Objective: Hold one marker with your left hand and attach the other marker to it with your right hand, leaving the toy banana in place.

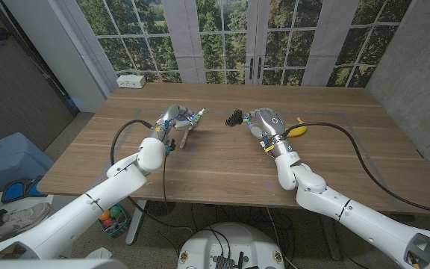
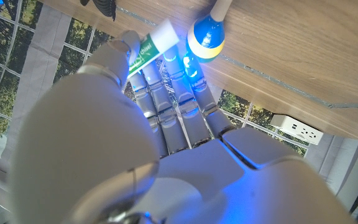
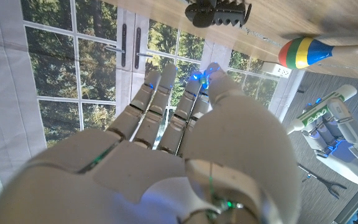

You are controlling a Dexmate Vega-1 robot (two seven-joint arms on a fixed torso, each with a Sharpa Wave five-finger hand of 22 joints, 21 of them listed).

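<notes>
We log our left hand (image 1: 172, 119) gripping the white green-labelled marker (image 1: 193, 115) at eleven o'clock, right hand (image 1: 263, 122) closed on something; second marker not identifiable, yellow toy banana (image 1: 298, 130) undisturbed, attaching pending.

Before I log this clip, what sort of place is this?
Probably an office or meeting room: a long wooden table, a curtain printed with tall paned windows and trees, and a white power strip on the table's far corner.
</notes>
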